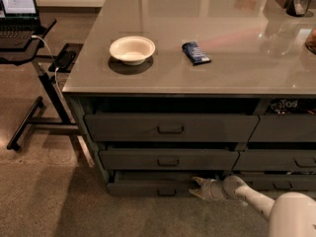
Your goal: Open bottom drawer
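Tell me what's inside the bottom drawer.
The bottom drawer shows only a dark strip of tray, nothing visible in it; the middle drawer covers the rest. The gripper sits near the bottom drawer's right end, fingers closed.

The grey table (pixel 237 58) carries a white bowl (pixel 132 49) upper centre-left, with a blue packet (pixel 196 53) to its right. The tool (pixel 194 187) sits lower centre, fingers closed.

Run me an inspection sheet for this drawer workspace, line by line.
Surface: grey countertop, glossy.
Job's things: bottom drawer, seemingly slightly ajar; handle not gripped.
Clutter: white bowl, blue packet.
Grippers: gripper closed, low at the bottom drawer's front, right of the handle.
Cables: white cable hanging from the laptop.
Surroundings: laptop stand at left; carpet.
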